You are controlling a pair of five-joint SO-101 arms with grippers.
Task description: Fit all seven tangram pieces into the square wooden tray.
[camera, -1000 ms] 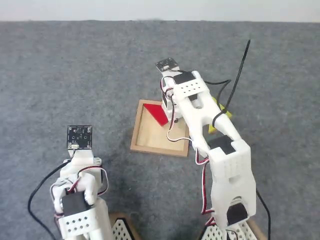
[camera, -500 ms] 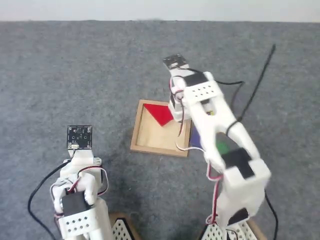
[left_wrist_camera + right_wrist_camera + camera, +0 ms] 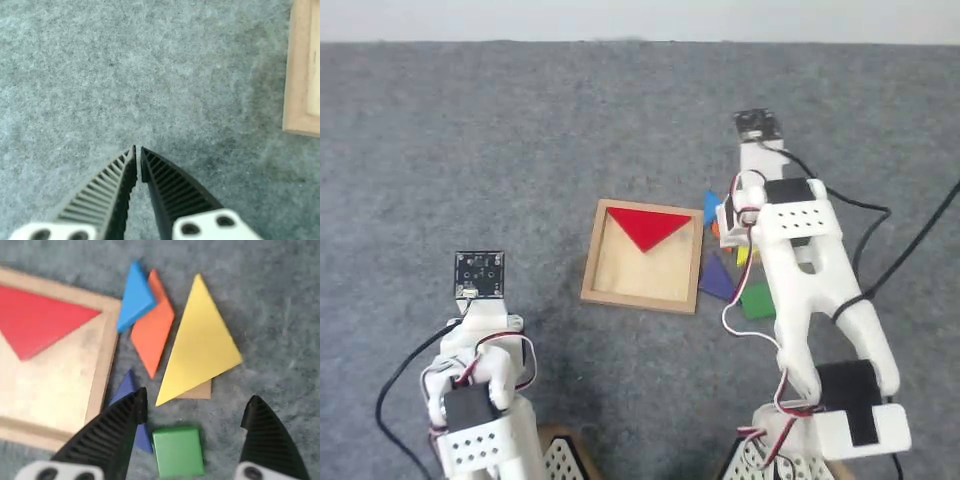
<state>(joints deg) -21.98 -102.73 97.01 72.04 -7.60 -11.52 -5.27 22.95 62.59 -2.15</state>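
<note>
Tray (image 3: 592, 270) holds red triangle (image 3: 646, 226), released along its 12 o'clock edge. Right gripper (image 3: 197, 397), jaws apart, has swung to yellow triangle (image 3: 200, 345) at tray's 3 o'clock. Six pieces remain. Left gripper (image 3: 138, 149) jaws together.

1. From my right wrist, a tan piece (image 3: 199, 389) lies mostly under the yellow triangle (image 3: 200, 342); I cannot tell its shape.
2. One of my fingers (image 3: 112, 435) hides part of the dark blue triangle (image 3: 127, 386).
3. In the high view my right arm (image 3: 800, 275) covers most of the yellow triangle.
4. At my left wrist the tray (image 3: 299, 75) is cut off by the picture's edge.
</note>
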